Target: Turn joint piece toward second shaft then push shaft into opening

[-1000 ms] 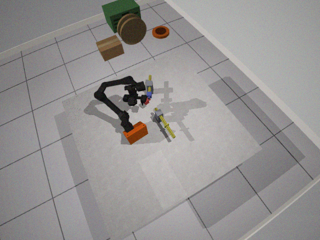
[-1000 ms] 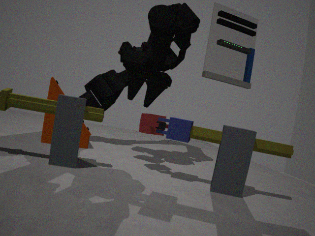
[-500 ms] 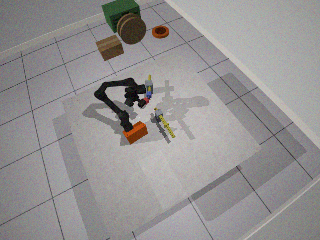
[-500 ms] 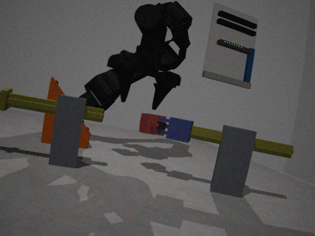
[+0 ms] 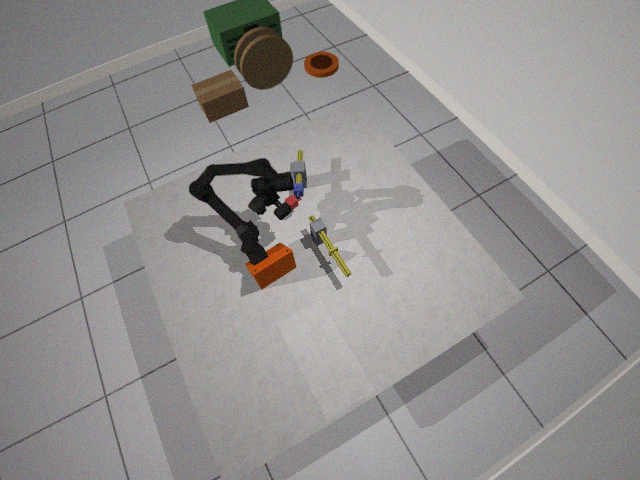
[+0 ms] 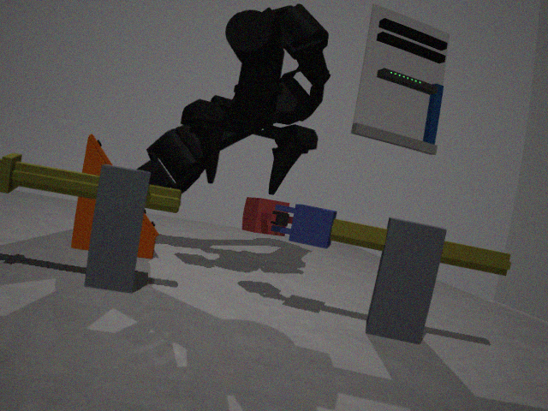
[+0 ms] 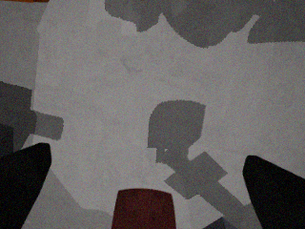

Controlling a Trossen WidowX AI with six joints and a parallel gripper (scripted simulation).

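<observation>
The red joint piece (image 5: 292, 202) (image 6: 265, 216) (image 7: 144, 210) hangs on hinges at the blue end part (image 5: 298, 189) (image 6: 312, 224) of the first yellow shaft (image 5: 299, 155) (image 6: 475, 256), which runs through a grey block (image 5: 298, 167) (image 6: 407, 281). In the top view it points down-left, off the second shaft's line; its opening is not clearly seen. The second yellow shaft (image 5: 338, 259) (image 6: 53, 176) sits in the other grey block (image 5: 317, 230) (image 6: 116, 229), its near end apart from the joint piece. My gripper (image 6: 241, 187) (image 7: 149, 159) is open and empty, its fingertips above the joint piece's height.
The orange base block (image 5: 271, 266) (image 6: 84, 217) stands beside the second shaft's block. A collar (image 5: 333, 250) (image 6: 9, 172) sits on the second shaft. A cardboard box (image 5: 220, 96), a brown round drum (image 5: 266, 59), a green cabinet (image 5: 222, 38) and an orange ring (image 5: 310, 64) stand far behind.
</observation>
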